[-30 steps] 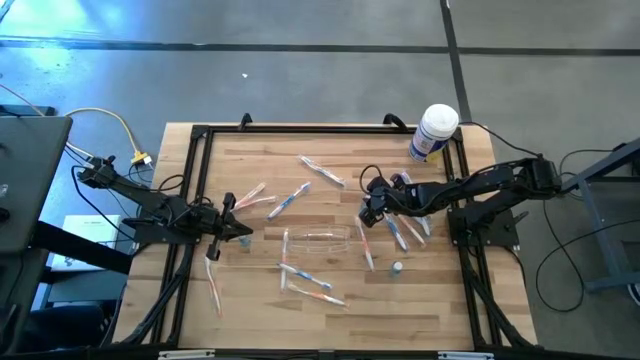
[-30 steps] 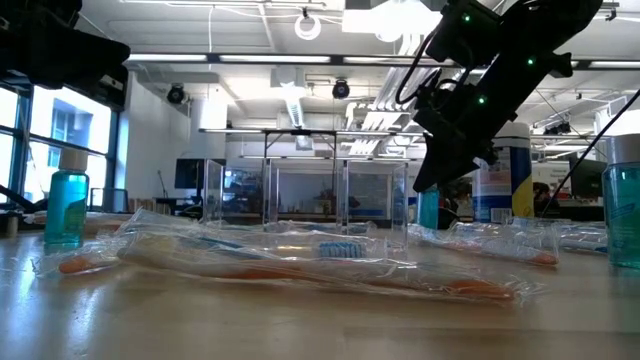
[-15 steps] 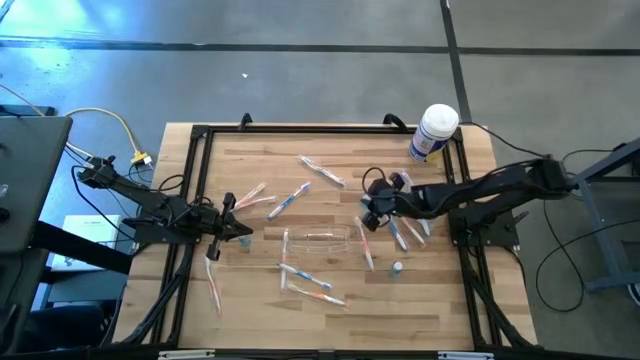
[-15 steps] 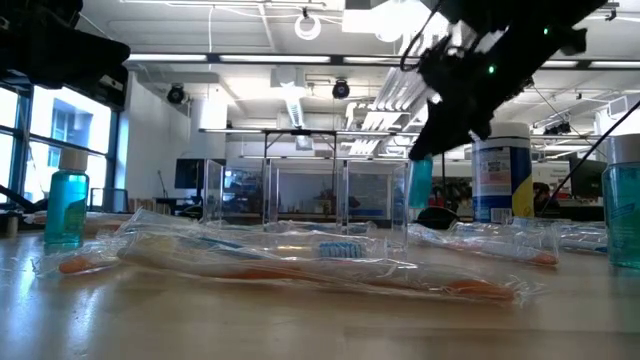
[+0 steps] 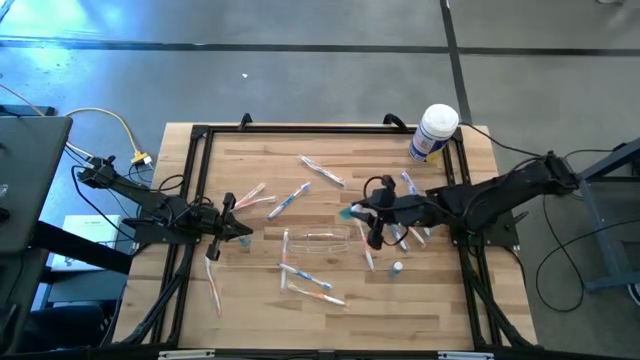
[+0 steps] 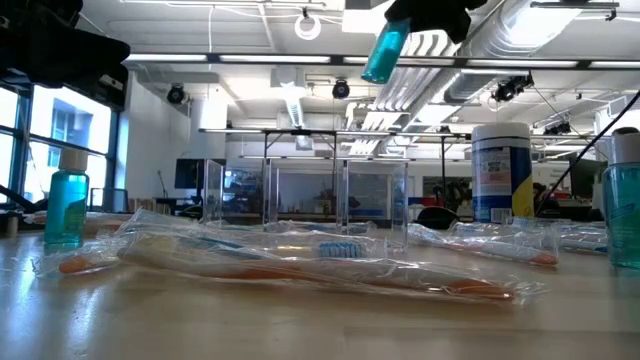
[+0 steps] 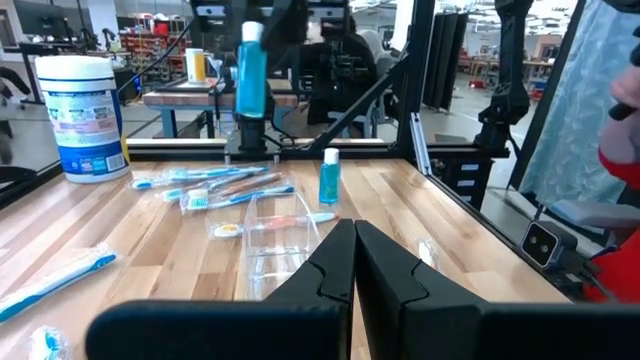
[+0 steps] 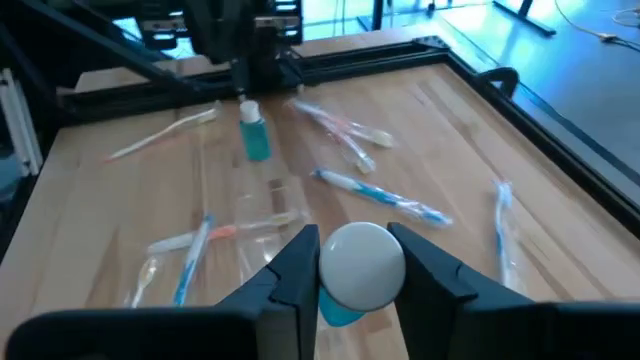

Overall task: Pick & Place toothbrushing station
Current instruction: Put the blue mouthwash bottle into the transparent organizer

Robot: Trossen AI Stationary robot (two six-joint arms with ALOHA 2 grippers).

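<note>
The right tool (image 8: 350, 262) is gripping a small blue bottle (image 6: 384, 50) above the tabletop (image 5: 260, 290), beside the clear toothbrushing station (image 5: 318, 240). Lowering it upright, squarely over the holder, looks wisest. The left tool (image 7: 354, 262) is sitting closed near the left edge.

Two dark jointed arms (image 5: 480, 200) — black cables

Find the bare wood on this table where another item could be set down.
Bare: the corner between the black frame and the pink toothbrush, on the left arm's side; also the corner past the small bottle. Crowded: around the clear holder and the right gripper.
</note>
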